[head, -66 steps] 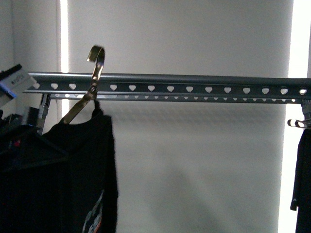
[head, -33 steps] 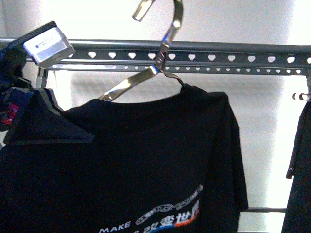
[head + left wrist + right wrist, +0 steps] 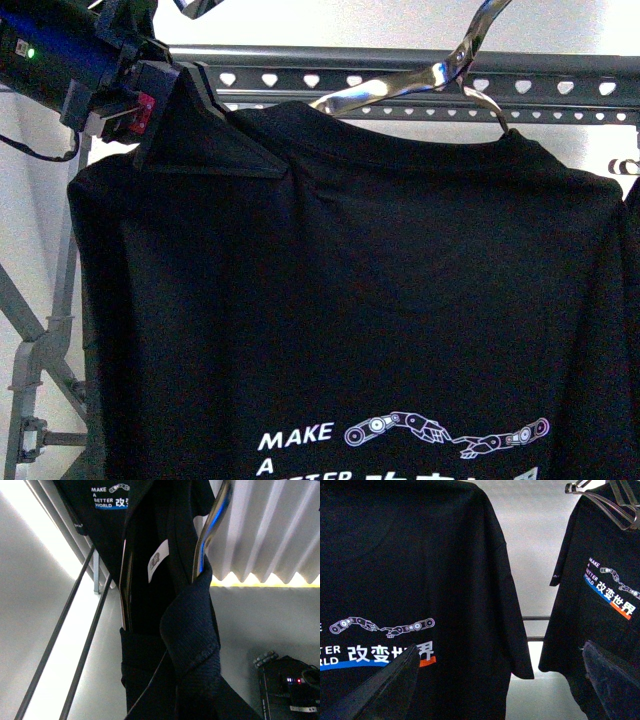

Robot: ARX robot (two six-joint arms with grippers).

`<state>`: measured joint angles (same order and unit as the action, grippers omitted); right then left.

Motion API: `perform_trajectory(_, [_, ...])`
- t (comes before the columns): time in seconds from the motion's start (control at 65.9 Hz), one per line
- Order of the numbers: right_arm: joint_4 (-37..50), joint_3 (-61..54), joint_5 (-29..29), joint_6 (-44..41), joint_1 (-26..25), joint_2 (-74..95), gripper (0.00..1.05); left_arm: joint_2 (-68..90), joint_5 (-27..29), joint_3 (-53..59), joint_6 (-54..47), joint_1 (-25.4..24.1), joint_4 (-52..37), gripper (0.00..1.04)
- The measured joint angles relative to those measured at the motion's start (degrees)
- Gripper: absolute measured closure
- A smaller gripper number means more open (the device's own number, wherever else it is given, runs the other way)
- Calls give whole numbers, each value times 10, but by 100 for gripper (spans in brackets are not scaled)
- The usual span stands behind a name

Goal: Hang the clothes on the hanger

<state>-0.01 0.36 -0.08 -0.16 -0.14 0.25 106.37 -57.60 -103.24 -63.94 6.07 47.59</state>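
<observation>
so the T-shirt (image 3: 350, 300) is on the metal hanger (image 3: 390, 89) up at the rail (image 3: 290, 58), left fingers (image 3: 200, 140) clamped on its shoulder. right fingers (image 3: 385, 690) spread wide, shirt hanging just past them, second shirt (image 3: 605, 580) beside it.

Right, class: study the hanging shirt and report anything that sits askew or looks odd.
The metal hanger slopes against the level rail, with one arm bare above the collar of the T-shirt. Its hook leaves the front view, so hooking cannot be judged.
</observation>
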Motion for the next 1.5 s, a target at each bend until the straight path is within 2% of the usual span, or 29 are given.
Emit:
perform_trajectory(0.091, [0,0,0,0,0,0,7,4,18,-2,-6,2,-21,100])
perform_trajectory(0.486, [0,0,-5,2,-1,0,7,6,21,-2,-10,3,-23,100])
perform_trajectory(0.501, [2,1,-37,10,-10,7,7,6,21,-2,-10,3,-23,100])
perform_trajectory(0.516, [8,5,-93,27,-30,19,7,6,21,-2,-10,3,-23,100])
perform_trajectory(0.531, [22,16,-188,41,-73,55,7,6,21,-2,-10,3,-23,100])
perform_trajectory(0.562, [40,46,-302,45,-136,116,7,6,22,-2,-10,3,-23,100])
perform_trajectory(0.622, [42,132,-470,15,-247,237,7,6,22,-3,-10,5,-23,100])
perform_trajectory(0.668, [22,194,-537,-20,-279,308,7,6,22,-3,-10,5,-23,100])
perform_trajectory(0.714, [1,242,-567,-62,-283,359,7,6,22,-3,-10,4,-23,100])
perform_trajectory(0.85, [-77,370,-565,-196,-259,484,7,6,22,-3,-11,1,-23,100])
perform_trajectory(0.987, [-205,490,-589,-385,-219,587,7,6,23,-3,-11,3,-23,100])
perform_trajectory(1.078, [-285,561,-541,-528,-189,653,7,7,23,-3,-12,4,-23,100])
perform_trajectory(1.108, [-300,593,-509,-592,-174,689,7,7,23,-3,-12,3,-23,100])
perform_trajectory(1.154, [-296,626,-481,-643,-157,730,7,7,23,-3,-12,3,-23,100])
perform_trajectory(1.26, [-258,683,-450,-675,-128,793,7,7,23,-3,-12,3,-23,100])
perform_trajectory(1.503, [-224,789,-409,-676,-77,897,7,7,23,-3,-12,3,-23,100])
